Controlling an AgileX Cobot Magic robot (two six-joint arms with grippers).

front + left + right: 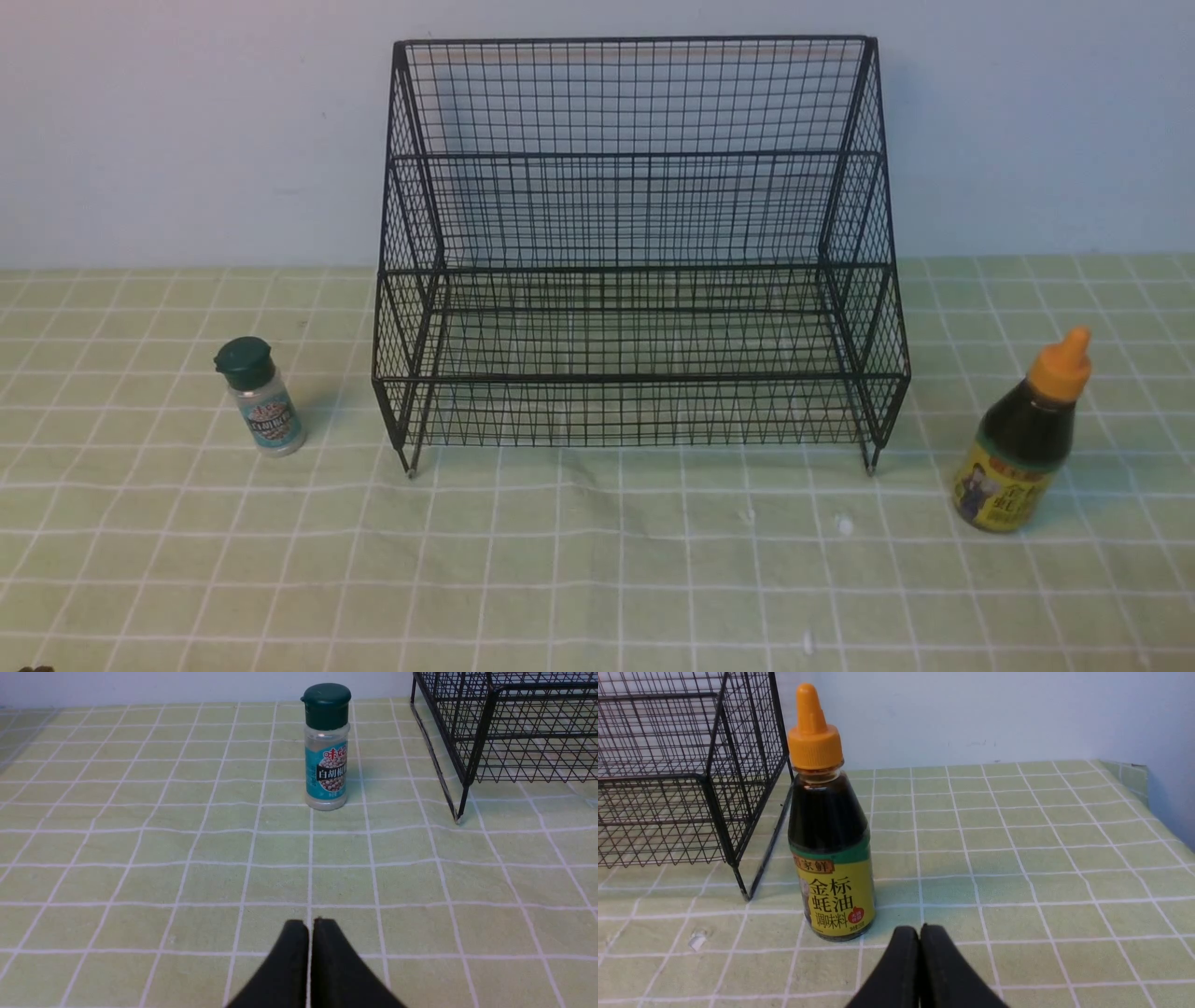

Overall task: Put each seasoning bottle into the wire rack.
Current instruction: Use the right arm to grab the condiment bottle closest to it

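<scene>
1. Open the left claw [310,926] first: pinched shut with nothing in it, low over the desk [597,579], aimed at the small shaker [326,751] but well short of it.
2. Do likewise with the right claw [920,931]: also shut and empty, just in front of the sauce bottle [829,826] and slightly off to one side of its label.
3. Find the small shaker upright on the desk left of the rack [635,243], and the sauce bottle upright on the right, near the front leg. Count nothing as placed yet, with both tiers bare.
4. Grip each bottle square around the body, below the cap, to avoid tipping. Take extra care with the sauce bottle, probably the easier one to topple given its height.
5. Lift above the low front rail before moving inward. Enter from the open front, never through the mesh sides.
6. Mind the corner legs close to each bottle's likely path. Use the open desk in front for swinging wide, and stay clear of the desk's right edge and the wall behind.
</scene>
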